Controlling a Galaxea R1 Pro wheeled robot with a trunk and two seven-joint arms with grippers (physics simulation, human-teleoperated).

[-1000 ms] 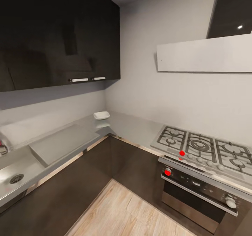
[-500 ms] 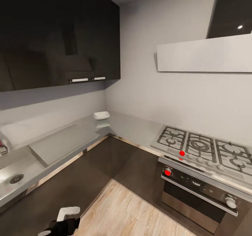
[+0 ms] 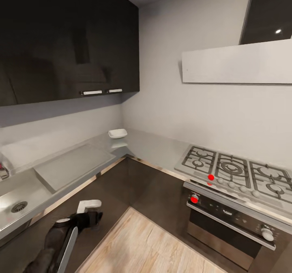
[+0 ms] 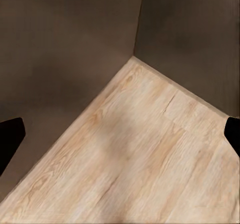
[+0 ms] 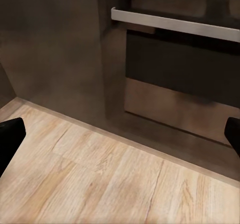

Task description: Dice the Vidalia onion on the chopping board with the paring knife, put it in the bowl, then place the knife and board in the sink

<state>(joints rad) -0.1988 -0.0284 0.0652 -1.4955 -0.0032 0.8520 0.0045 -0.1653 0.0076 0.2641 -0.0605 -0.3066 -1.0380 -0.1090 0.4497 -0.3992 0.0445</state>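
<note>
Head view: left end effector [image 3: 90,208] raised low left, fingers spread, empty. Right end effector [image 5: 120,134] spread too, over wood floor near oven. Sink [image 3: 16,196] far left, white bowl [image 3: 117,133] on surface corner. Onion, knife, board unseen; nothing started.

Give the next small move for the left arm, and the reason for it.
Probably raise the left gripper toward the sink. It sits open and empty below the countertop edge, in front of the dark cabinet fronts; the basin with its drain lies up and to its left.
</note>
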